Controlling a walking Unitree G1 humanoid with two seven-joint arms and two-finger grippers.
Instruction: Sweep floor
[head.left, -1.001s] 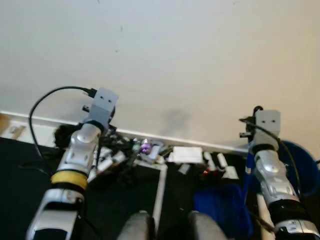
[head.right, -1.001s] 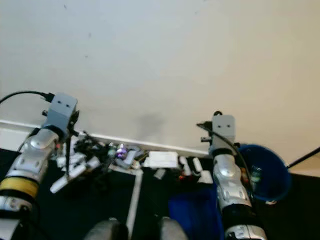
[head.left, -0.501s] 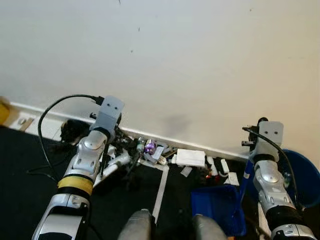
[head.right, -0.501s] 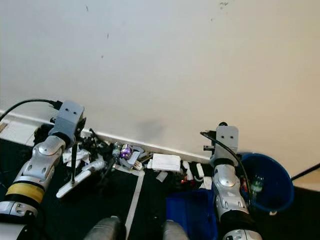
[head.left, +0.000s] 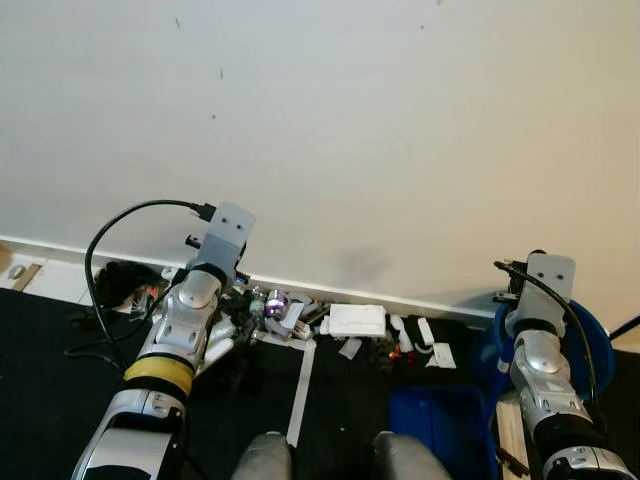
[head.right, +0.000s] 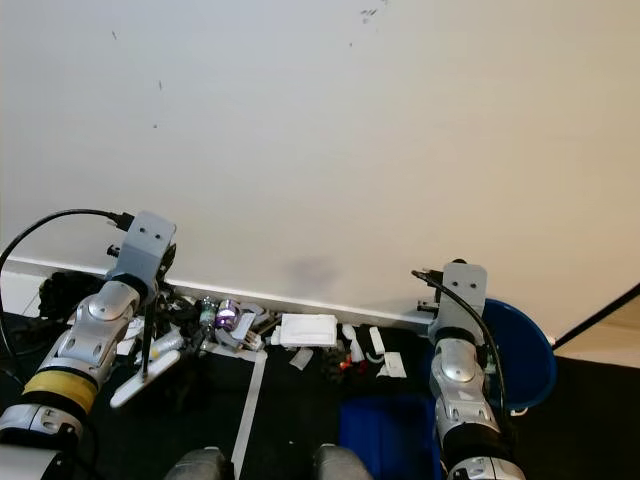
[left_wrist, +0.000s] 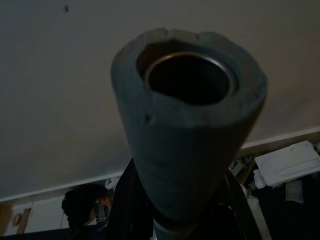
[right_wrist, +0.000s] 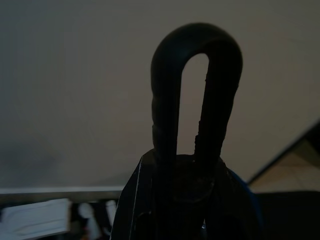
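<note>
Dark floor (head.right: 290, 415) along white wall (head.right: 320, 130); litter pile (head.right: 250, 328) heaped at baseboard: white flat box (head.right: 308, 329), purple-capped bottle (head.right: 226, 312), scraps of paper, tangled black cord (head.left: 120, 280); white tape line (head.right: 247, 400) running out from pile. Left gripper (left_wrist: 175, 220) clamped round grey foam-capped broom handle (left_wrist: 187, 125); thin shaft (head.right: 146, 335) dropping to pale broom head (head.right: 145, 378) resting on floor just beside pile. Right gripper (right_wrist: 177, 200) closed on black looped handle (right_wrist: 196, 85) of blue dustpan (head.right: 390, 440), set on floor near pile, right of tape line. Blue bin (head.right: 520, 350) behind right arm, by wall.
</note>
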